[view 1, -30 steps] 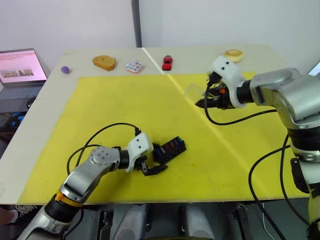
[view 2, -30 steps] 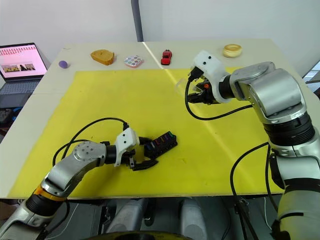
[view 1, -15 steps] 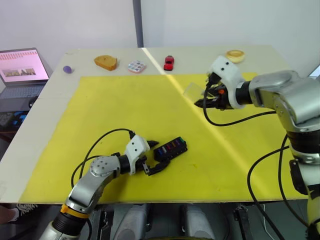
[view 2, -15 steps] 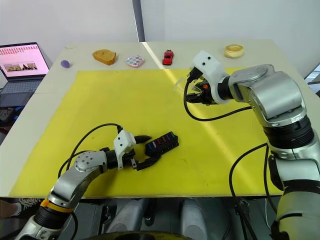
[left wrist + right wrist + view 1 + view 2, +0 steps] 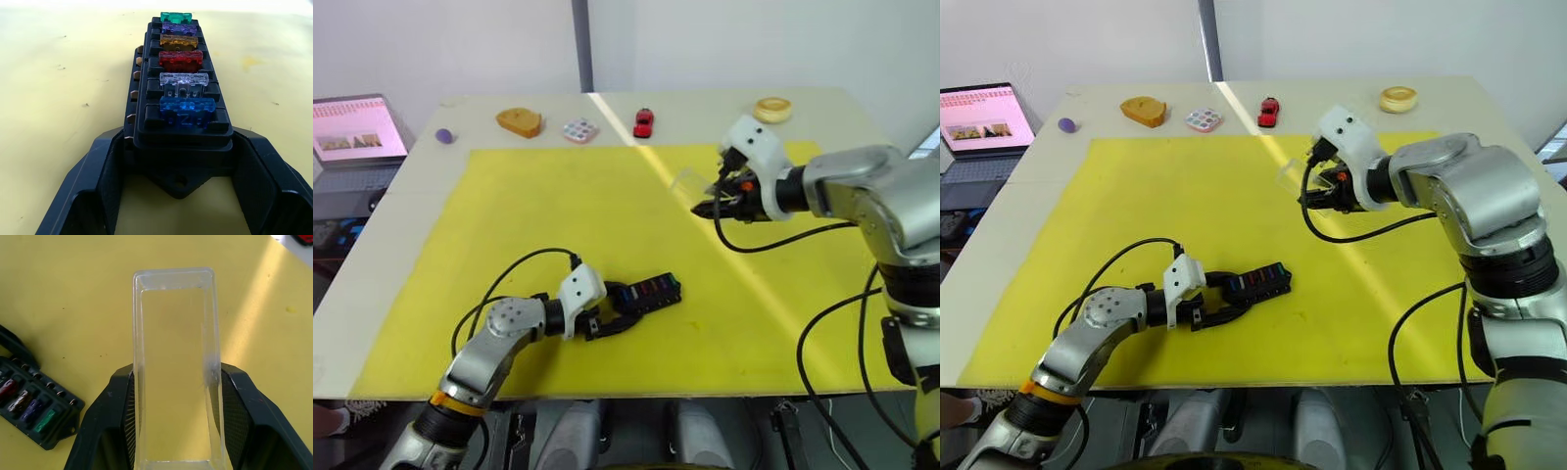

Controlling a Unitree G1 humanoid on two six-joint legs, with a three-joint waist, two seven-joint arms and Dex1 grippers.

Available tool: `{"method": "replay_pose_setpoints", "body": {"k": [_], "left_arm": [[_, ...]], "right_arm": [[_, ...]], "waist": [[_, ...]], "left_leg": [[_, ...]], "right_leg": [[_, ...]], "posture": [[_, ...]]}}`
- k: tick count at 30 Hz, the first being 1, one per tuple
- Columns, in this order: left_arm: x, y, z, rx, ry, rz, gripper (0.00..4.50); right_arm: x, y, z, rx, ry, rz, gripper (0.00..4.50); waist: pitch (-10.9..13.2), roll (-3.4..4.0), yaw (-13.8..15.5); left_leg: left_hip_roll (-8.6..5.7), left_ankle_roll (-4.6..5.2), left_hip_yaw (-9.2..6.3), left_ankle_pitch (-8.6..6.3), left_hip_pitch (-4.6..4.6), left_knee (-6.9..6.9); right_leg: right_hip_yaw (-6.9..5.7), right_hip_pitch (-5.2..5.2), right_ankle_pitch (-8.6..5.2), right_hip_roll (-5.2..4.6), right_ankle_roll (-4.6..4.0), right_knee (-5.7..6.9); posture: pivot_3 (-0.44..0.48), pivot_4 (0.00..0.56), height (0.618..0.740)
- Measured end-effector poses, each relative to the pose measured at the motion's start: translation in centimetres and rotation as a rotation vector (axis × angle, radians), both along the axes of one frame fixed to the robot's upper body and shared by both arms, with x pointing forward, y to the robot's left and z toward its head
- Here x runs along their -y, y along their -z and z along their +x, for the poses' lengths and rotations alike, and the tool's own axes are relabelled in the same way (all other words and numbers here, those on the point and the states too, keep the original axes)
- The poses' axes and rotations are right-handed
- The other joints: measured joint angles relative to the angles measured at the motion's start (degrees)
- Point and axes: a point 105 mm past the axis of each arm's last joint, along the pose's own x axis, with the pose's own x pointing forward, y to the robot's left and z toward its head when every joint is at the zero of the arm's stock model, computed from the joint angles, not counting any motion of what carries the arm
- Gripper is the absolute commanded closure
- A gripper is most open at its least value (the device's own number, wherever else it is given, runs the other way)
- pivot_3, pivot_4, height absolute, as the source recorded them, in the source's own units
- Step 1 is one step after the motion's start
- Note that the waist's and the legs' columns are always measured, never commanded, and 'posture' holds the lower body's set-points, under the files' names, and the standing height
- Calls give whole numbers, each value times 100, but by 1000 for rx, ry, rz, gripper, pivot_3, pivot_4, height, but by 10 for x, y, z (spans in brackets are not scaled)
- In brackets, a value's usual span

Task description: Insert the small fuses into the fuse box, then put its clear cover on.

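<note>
The black fuse box [image 5: 647, 292] lies on the yellow mat [image 5: 558, 215] near its front edge. Several small fuses stand in its slots in one row; the blue one [image 5: 187, 108] is nearest my left wrist and the green one [image 5: 176, 17] farthest. My left gripper [image 5: 607, 316] is shut on the box's near end, one finger [image 5: 105, 166] pressed against each side. To the right and farther back, my right gripper [image 5: 706, 204] is shut on the clear cover [image 5: 174, 367] and holds it above the mat. The cover [image 5: 690, 181] sticks out beyond the fingers.
Along the table's far edge stand a purple ball [image 5: 443, 136], a tan block [image 5: 518, 121], a dotted disc [image 5: 578, 129], a red toy car [image 5: 643, 122] and a yellow ring [image 5: 771, 108]. A laptop [image 5: 357, 132] sits off the left side. Black cables loop over the mat by both arms.
My left gripper's fingers were spread beside the fuse box and have now closed on its near end. My right gripper has stayed nearly in place with the clear cover.
</note>
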Motion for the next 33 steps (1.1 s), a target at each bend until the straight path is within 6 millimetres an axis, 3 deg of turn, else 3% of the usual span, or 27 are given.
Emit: {"method": "replay_pose_setpoints", "body": {"k": [3, 5, 10, 19, 33], "left_arm": [[-2, -4, 14, 19, 98, 16, 1972], [1, -1, 20, 41, 159, 13, 1972], [3, 2, 27, 89, 250, 8, 1972], [4, 6, 29, 90, 246, 6, 1972], [7, 7, 31, 40, 241, 21, 1972]], "right_arm": [[-24, 4, -30, -47, -187, 26, 2821], [-24, 9, -35, -52, -207, -4, 2821], [-23, 25, -38, -91, -220, -74, 2821], [-36, 50, -39, -134, -230, -165, 2821], [-44, 58, -38, -155, -245, -279, 2821]], "waist": [[0, 0, -60], [0, 0, -54], [-1, 0, -55], [-4, 1, -41], [-7, -1, -35]], "left_leg": [[-4, 2, 3, 0, 0, 2], [-7, 6, 3, -2, 0, 7], [-7, 7, 1, -3, 1, 17], [-9, 10, -2, -5, 1, 27], [-10, 11, -5, -5, 2, 30]], "right_leg": [[3, 12, 0, -4, 0, -1], [1, 3, 1, -7, 1, -7], [0, 9, 1, -8, 0, -8], [0, 14, 2, -8, 2, -6], [-2, 17, 4, -7, 5, -5]], "posture": [[0, 150, 740], [0, 150, 740], [0, 150, 740], [0, 150, 740], [0, 150, 740]]}}
